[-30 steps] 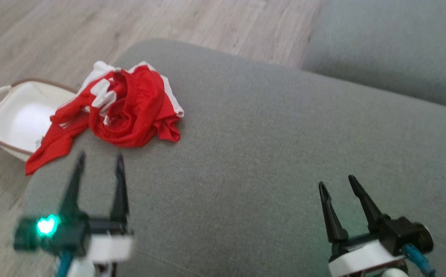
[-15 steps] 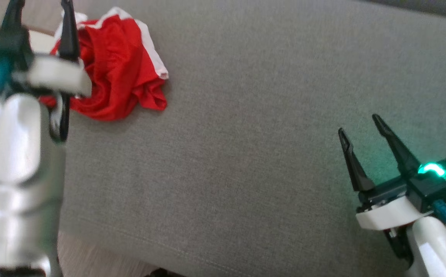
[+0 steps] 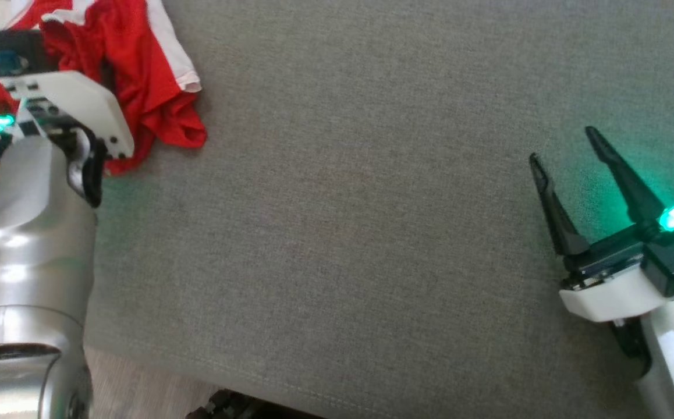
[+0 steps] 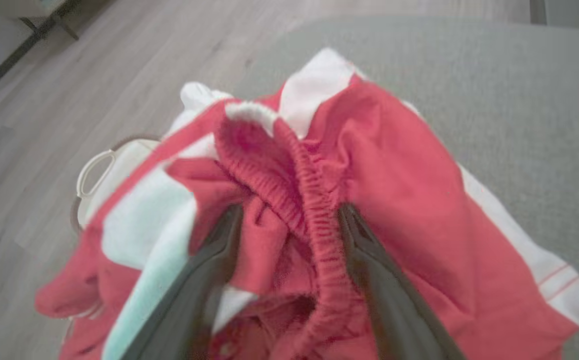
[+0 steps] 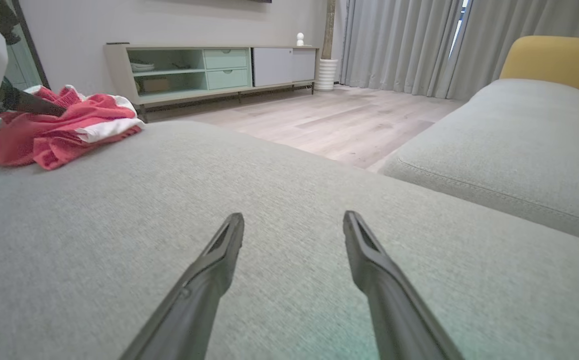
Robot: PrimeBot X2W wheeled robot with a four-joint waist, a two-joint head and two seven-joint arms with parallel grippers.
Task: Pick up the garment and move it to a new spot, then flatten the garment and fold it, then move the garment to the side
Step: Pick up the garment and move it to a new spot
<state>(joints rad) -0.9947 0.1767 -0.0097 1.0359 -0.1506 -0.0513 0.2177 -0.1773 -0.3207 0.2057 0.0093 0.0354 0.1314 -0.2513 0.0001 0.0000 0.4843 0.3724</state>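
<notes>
On the left corner of the soft grey woven cushion [image 3: 343, 203]: a crumpled red garment [image 3: 156, 87], thin and smooth, with white stripes and a bunched stretchy waistband. Left gripper [image 4: 290, 209] spread wide, one long dark finger on each side of that waistband, not closed on it. Right gripper [image 3: 562, 142] spread wide too, empty, well apart over bare cushion. White basket [image 4: 129, 150] just beside the garment.

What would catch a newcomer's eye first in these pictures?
A crumpled red-and-white fabric garment lies bunched at the far left edge of the grey upholstered cushion, where the open left gripper straddles its elastic waistband. The right gripper is open over bare cushion on the right.
</notes>
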